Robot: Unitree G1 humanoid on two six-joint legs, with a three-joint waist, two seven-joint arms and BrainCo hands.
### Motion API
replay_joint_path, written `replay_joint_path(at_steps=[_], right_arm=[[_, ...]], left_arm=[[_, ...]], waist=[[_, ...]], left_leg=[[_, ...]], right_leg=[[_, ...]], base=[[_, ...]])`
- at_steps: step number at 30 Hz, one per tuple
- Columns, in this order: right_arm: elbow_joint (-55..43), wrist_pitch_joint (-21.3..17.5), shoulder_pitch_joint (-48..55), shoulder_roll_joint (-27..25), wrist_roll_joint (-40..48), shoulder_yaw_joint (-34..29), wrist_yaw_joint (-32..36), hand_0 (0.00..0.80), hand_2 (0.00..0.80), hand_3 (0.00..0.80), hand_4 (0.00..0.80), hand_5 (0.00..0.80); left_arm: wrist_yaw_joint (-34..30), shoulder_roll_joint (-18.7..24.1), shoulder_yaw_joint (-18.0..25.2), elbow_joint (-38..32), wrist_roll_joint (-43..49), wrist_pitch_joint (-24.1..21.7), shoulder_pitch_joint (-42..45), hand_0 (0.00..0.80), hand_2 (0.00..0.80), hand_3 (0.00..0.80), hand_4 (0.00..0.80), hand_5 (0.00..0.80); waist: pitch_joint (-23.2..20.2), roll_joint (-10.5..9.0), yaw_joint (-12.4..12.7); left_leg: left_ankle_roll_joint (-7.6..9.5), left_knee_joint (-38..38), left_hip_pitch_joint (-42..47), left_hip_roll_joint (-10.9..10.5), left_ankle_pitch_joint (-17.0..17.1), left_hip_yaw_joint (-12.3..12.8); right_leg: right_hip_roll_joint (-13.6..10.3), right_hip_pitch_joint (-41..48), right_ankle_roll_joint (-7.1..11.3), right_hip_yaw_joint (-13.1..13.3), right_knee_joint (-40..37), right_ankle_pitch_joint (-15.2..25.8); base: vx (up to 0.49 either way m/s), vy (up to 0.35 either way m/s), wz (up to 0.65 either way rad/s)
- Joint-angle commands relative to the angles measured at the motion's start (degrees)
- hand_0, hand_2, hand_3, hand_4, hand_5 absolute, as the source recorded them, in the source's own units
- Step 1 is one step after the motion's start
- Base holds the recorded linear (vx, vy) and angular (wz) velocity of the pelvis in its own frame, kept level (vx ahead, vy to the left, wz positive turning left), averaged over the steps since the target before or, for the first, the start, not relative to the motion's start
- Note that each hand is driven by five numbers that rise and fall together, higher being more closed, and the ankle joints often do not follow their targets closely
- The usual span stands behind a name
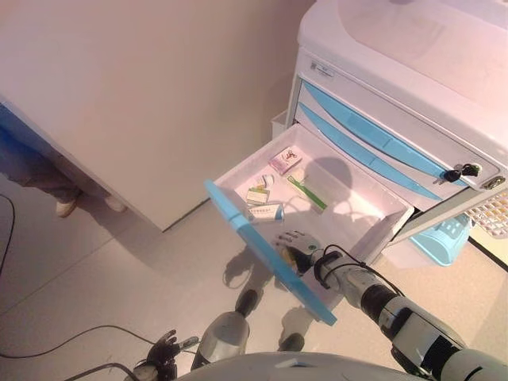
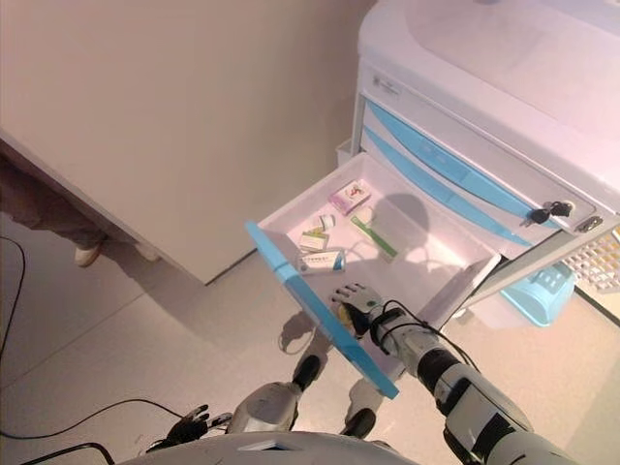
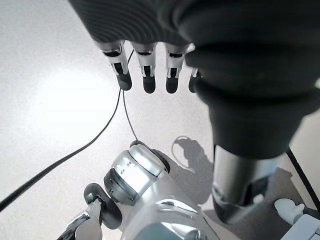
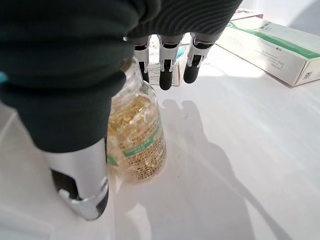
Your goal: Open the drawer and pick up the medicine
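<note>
Drawer (image 1: 238,218) of the white medical cart (image 1: 397,87) stands pulled well out, its blue front toward the robot, so by my reading the opening half of the task is done. Inside lie several medicines: a pink box (image 1: 285,160) near the back, a long green-and-white box (image 1: 306,193) in the middle, a small white box (image 1: 257,195) and a blue-ended box (image 1: 266,212) toward the front.

The right hand (image 2: 353,300) is down inside the drawer, just behind the blue front. In the right wrist view a clear bottle of amber capsules (image 4: 140,135) stands upright on the drawer floor between the thumb (image 4: 82,185) and the fingers (image 4: 167,67). The fingers hang fairly straight above and beyond the bottle, and the thumb stands close against its side, perhaps touching; nothing is curled round it, so I judge the hand released rather than grasping. The bottle rests on its base, not lifted.

The left hand (image 3: 145,70) hangs low by the floor, away from the cart, fingers relaxed and holding nothing.

What is left, as I judge it: closing fingers and thumb round the bottle, then lifting it clear of the drawer.
</note>
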Motion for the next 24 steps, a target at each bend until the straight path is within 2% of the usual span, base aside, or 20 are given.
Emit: replay_joint_path(at_steps=[1, 14, 15, 20, 24], right_arm=[[-2.9, -0.6, -1.7, 1.0, -0.2, 2.2, -1.7, 0.800, 0.800, 0.800, 0.800, 0.800], [-3.5, -0.6, -1.4, 1.1, -0.4, 2.1, -1.9, 0.800, 0.800, 0.800, 0.800, 0.800], [-3.5, -0.7, -1.4, 0.9, -0.4, 1.9, -1.9, 0.800, 0.800, 0.800, 0.800, 0.800], [-4.1, -1.0, -1.5, 0.5, -2.0, 1.8, -2.1, 0.800, 0.800, 0.800, 0.800, 0.800], [-8.8, -1.0, -2.5, -2.0, -2.9, 2.1, 2.0, 0.800, 0.800, 0.800, 0.800, 0.800]], left_arm=[[0.2, 1.3, -1.9, 1.9, 1.3, -1.6, -1.3, 0.000, 0.000, 0.000, 0.000, 0.000], [0.2, 1.3, -1.9, 2.0, 1.7, -1.6, -1.6, 0.000, 0.000, 0.000, 0.000, 0.000], [0.2, 1.3, -2.0, 2.0, 1.7, -1.6, -1.6, 0.000, 0.000, 0.000, 0.000, 0.000], [0.5, 1.2, -2.1, 2.0, 1.7, -1.2, -1.8, 0.000, 0.000, 0.000, 0.000, 0.000], [0.4, 1.6, -1.2, 1.7, 2.3, -0.6, -1.5, 0.000, 0.000, 0.000, 0.000, 0.000]], waist=[[0.6, -2.10, 1.1], [0.2, -2.63, 0.9], [0.3, -2.37, 0.9], [0.2, -2.59, 0.6], [0.2, -3.24, 0.2]], left_leg=[[1.39, -1.0, -0.2, -2.8, -4.6, 1.7], [1.61, -1.1, 0.0, -2.8, -4.8, 1.9], [2.00, -0.9, -0.6, -3.1, -3.5, 2.0], [2.07, -0.9, -0.4, -2.9, -3.6, 2.1], [2.17, -0.9, 0.1, -2.8, -3.9, 2.4]], right_leg=[[-0.9, 1.3, 2.40, 2.2, 2.7, -3.6], [-0.9, 1.4, 2.57, 2.5, 2.5, -3.5], [-1.2, 0.9, 2.55, 1.5, 2.6, -2.2], [-1.1, 1.0, 2.57, 1.7, 2.5, -2.1], [-1.0, 1.3, 2.67, 2.3, 2.2, -1.8]], base=[[0.008, -0.003, 0.06], [-0.001, 0.006, 0.00], [-0.060, 0.070, -0.01], [-0.012, 0.014, 0.00], [0.000, 0.000, 0.00]])
